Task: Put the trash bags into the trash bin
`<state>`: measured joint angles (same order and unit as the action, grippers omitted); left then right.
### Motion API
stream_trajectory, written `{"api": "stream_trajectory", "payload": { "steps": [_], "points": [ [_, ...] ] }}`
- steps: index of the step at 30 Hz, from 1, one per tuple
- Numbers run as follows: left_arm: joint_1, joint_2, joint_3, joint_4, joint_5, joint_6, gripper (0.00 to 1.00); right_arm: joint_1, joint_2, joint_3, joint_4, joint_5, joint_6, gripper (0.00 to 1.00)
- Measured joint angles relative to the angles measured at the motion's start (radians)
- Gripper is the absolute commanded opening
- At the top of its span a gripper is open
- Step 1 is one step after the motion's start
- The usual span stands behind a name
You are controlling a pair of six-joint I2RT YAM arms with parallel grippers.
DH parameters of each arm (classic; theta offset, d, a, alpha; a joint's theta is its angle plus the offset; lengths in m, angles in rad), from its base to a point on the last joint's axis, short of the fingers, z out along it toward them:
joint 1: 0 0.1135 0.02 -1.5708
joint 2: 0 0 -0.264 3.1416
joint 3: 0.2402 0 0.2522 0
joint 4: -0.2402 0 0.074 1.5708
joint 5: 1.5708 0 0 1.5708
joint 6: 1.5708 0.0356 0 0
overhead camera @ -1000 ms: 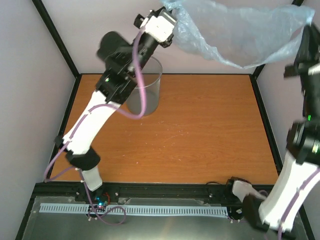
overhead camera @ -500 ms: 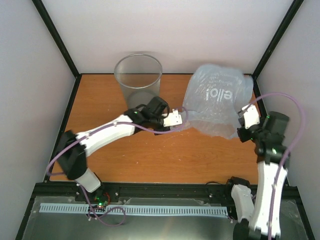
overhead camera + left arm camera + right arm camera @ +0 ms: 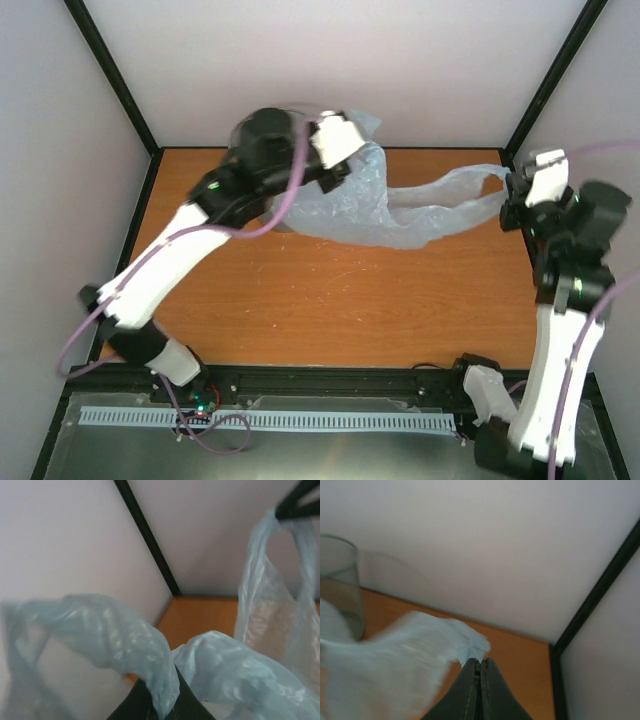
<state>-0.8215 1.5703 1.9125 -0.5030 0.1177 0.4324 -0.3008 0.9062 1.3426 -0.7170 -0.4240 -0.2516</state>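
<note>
While pinched, the trash bag (image 3: 390, 215) spans left hand (image 3: 350, 163) to right hand (image 3: 508, 190).

The right gripper (image 3: 480, 662) pinches the trash bag (image 3: 395, 670) — trash bin (image 3: 340, 590) leftward.

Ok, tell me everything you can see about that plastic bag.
The trash bag is thin, crinkled, pale blue translucent plastic. It hangs stretched between both arms: one end pinched in the left gripper by the trash bin, a handle loop pinched in the right gripper. Its middle sags over the table.
</note>
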Motion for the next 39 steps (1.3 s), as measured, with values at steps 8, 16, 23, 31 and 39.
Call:
{"api": "stream_trajectory", "payload": {
  "steps": [8,16,23,31,39],
  "points": [
    [0.080,0.438,0.181,-0.156,-0.018,-0.052,0.01,0.000,0.307,-0.021,0.000,0.056,0.068,0.03],
    [0.107,0.457,0.555,0.080,-0.048,0.090,0.01,0.000,0.362,0.509,0.124,0.088,0.103,0.03],
    [-0.023,0.041,0.260,0.259,0.026,0.209,0.01,0.001,-0.026,0.347,0.356,0.086,0.005,0.03],
    [-0.021,0.114,-0.471,0.002,0.121,0.103,0.01,0.001,-0.148,-0.506,0.076,0.200,-0.283,0.03],
    [-0.020,0.070,-0.731,-0.234,0.198,0.033,0.01,0.001,-0.344,-0.587,-0.173,0.108,-0.421,0.03]
  ]
}}
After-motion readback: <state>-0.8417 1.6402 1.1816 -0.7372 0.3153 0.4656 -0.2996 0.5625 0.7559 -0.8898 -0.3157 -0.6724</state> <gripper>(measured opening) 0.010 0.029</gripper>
